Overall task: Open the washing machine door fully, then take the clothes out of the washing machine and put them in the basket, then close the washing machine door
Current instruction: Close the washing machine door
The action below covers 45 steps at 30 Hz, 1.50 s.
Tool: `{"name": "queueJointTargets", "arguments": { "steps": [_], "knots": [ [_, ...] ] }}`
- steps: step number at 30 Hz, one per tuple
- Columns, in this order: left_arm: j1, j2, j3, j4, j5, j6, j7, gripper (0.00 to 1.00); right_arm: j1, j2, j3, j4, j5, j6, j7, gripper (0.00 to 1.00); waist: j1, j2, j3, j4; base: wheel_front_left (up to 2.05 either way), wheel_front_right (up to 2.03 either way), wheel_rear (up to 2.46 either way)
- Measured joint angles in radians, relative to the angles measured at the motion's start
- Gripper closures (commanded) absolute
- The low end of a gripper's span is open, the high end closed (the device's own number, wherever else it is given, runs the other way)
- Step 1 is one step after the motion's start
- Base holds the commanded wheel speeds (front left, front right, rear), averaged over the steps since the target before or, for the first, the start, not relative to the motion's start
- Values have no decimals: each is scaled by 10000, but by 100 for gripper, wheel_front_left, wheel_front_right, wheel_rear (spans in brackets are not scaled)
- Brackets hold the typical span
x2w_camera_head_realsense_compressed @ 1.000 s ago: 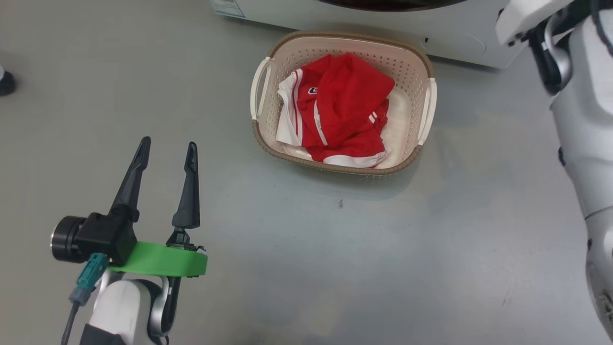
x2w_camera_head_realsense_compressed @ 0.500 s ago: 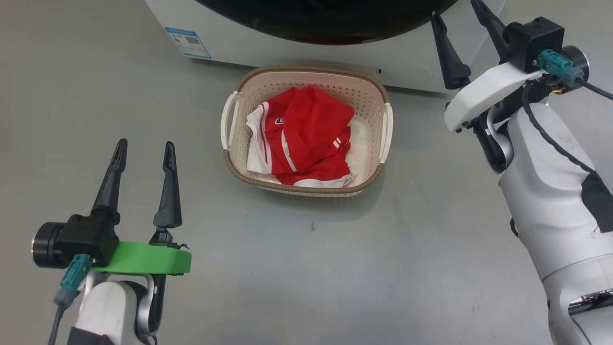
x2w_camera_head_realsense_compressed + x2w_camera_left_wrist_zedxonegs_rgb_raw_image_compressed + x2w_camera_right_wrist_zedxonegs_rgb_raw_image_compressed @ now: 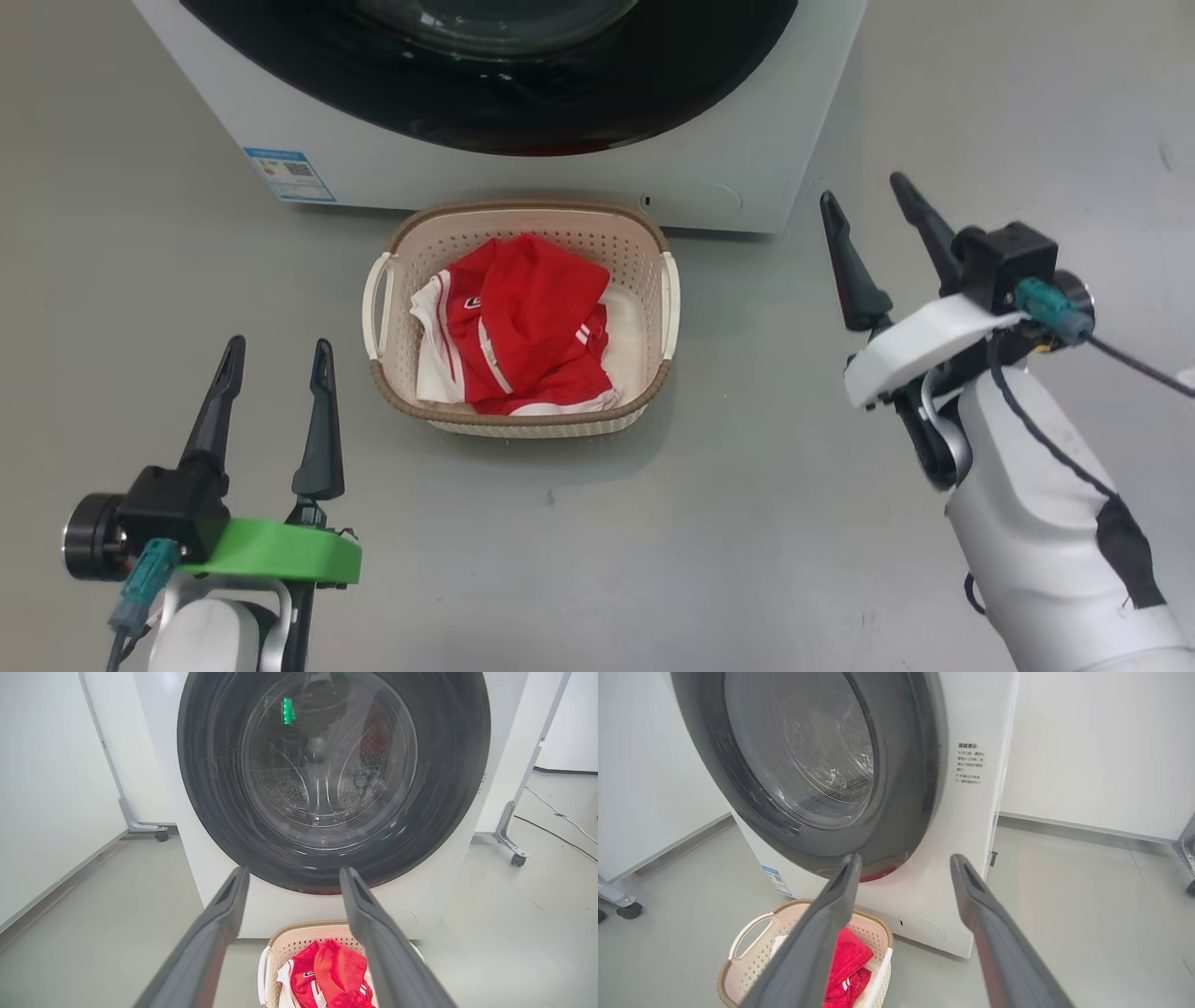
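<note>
Washing machine (image 3: pixel 523 182) stands on a smooth grey floor (image 3: pixel 747 523) among white walls (image 3: pixel 1087 742), its black-rimmed door (image 3: pixel 334 779) shut flush. Just before its front sits the basket (image 3: pixel 411 280), holding the red clothes (image 3: pixel 523 327). Left gripper (image 3: pixel 279 345) and right gripper (image 3: pixel 862 188) hover either side, fingers spread, empty.

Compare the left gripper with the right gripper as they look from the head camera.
The left gripper has a green collar under its fingers; the right gripper has a white collar. The left gripper's fingers point nearly straight up the head view; the right gripper's fingers lean leftward. The left gripper sits lower in that view, while the right gripper is nearer the washing machine. Both are open and empty.
</note>
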Motion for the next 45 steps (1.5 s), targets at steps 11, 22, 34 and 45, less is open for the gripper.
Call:
{"name": "queueJointTargets", "arguments": {
  "steps": [11, 22, 34, 45],
  "knots": [
    [910, 27, 40, 489, -31, -10, 0, 0, 2158, 196, -69, -616, 368, -25, 0, 0, 0, 0, -964, -812, 0, 0, 0],
    [1702, 27, -169, 786, -31, -10, 0, 0, 3544, 222, -192, -1162, 477, -109, 0, 0, 0, 0, -1911, -1302, 0, 0, 0],
    [2430, 29, -268, 836, -31, 4, 0, 0, 4584, 261, -94, -1804, 447, -272, 2, 0, 0, 0, -2673, -1530, 0, 0, 0],
    [2614, 29, -274, 777, -31, 52, 2, 0, 5057, 291, 0, -2142, 410, -290, 2, 0, 0, 0, -2884, -1549, 0, 0, 0]
  ]
}}
